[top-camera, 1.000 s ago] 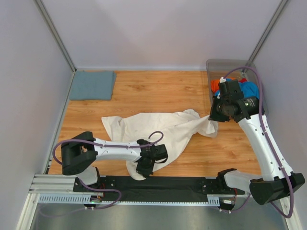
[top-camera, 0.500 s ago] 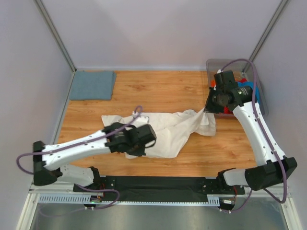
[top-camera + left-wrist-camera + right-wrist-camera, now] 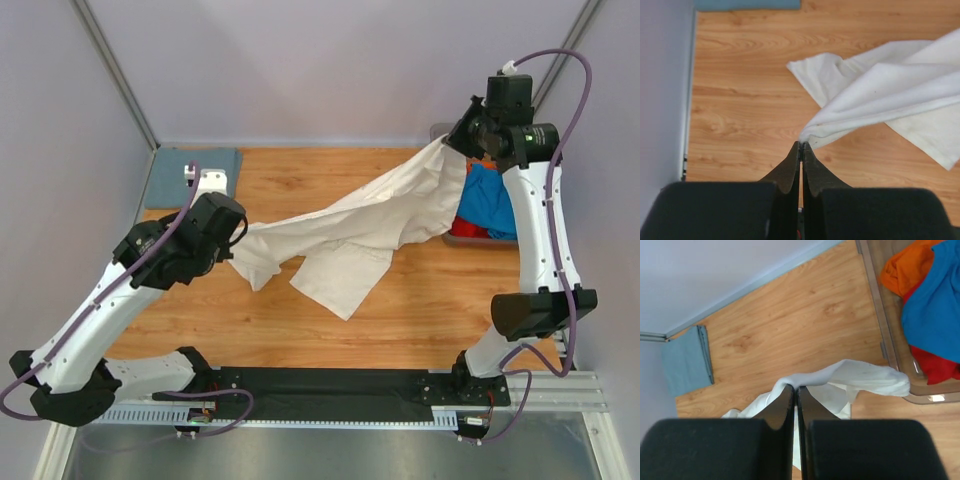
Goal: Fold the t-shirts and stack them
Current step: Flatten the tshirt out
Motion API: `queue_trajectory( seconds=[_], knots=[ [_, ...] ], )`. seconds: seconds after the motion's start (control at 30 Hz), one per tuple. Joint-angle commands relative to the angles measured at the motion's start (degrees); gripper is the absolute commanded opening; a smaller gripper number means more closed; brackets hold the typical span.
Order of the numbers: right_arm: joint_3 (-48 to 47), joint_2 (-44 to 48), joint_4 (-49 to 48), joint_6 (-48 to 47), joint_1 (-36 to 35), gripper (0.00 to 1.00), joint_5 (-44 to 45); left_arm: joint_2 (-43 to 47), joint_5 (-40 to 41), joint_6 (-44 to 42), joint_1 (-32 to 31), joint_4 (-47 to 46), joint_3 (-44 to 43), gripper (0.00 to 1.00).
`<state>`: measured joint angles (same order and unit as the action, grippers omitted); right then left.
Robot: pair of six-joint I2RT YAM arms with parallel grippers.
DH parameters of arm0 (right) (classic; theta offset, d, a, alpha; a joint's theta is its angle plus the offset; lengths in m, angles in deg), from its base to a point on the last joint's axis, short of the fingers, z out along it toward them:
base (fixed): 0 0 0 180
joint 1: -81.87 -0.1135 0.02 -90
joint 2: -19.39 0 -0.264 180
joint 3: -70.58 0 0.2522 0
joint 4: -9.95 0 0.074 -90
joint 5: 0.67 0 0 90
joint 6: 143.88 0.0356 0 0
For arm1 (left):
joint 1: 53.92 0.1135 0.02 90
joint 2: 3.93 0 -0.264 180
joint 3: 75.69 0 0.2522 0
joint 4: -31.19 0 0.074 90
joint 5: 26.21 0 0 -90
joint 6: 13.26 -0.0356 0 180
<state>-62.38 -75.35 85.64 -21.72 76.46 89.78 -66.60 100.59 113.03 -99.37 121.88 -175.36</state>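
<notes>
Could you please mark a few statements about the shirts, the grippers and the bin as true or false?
1. The left gripper and the right gripper are both shut on the cream-white t-shirt. True.
2. The cream-white t-shirt lies neatly folded on the table. False: it is unfolded and held up, stretched between the two grippers.
3. A folded grey-blue t-shirt lies at the table's far left corner. True.
4. The bin holds nothing. False: a bright blue t-shirt and an orange t-shirt lie in it.
</notes>
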Motion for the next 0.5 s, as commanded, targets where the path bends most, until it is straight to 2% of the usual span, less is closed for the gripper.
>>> queue_trajectory(
  seconds=[0.0, 0.1, 0.17, 0.2, 0.27, 0.3, 0.33, 0.37, 0.47],
  knots=[
    [-3.76, 0.87, -6.80, 0.88, -0.13, 0.00, -1.48, -0.96, 11.97, -8.86, 1.42, -3.07, -6.01, 0.00],
    [-3.68, 2.80, -11.81, 0.10, -0.13, 0.00, -2.99, -0.17, 15.67, -15.80, 2.21, -12.28, -8.56, 0.00],
    [-3.76, 4.38, -14.72, -0.96, -0.13, 0.00, -4.22, 0.62, 17.16, -24.57, 2.30, -18.45, -9.10, 0.00],
    [-3.85, 4.91, -17.43, -2.01, -0.13, 0.00, -4.58, 1.49, 17.52, -28.87, 2.30, -25.70, -8.84, 0.00],
    [-3.94, 7.01, -20.17, -2.98, -0.04, 0.00, -5.81, 2.64, 17.52, -41.25, 2.30, -33.20, -8.40, 0.00],
    [-3.68, 7.98, -22.97, -3.68, -0.04, 0.00, -5.98, 3.86, 17.43, -45.04, 2.30, -40.12, -7.96, 0.00],
    [-3.07, 9.12, -24.74, -3.95, -0.13, 0.00, -6.42, 4.40, 17.95, -48.13, 2.30, -43.14, -8.05, 0.00],
    [-1.32, 11.83, -26.49, -4.30, -0.04, 0.00, -6.42, 5.10, 19.53, -54.42, 2.30, -48.40, -8.13, 0.00],
    [1.59, 17.19, -34.65, -5.27, -0.04, 0.00, -6.86, 8.43, 20.94, -62.63, 2.30, -57.02, -9.36, 0.00]
  ],
)
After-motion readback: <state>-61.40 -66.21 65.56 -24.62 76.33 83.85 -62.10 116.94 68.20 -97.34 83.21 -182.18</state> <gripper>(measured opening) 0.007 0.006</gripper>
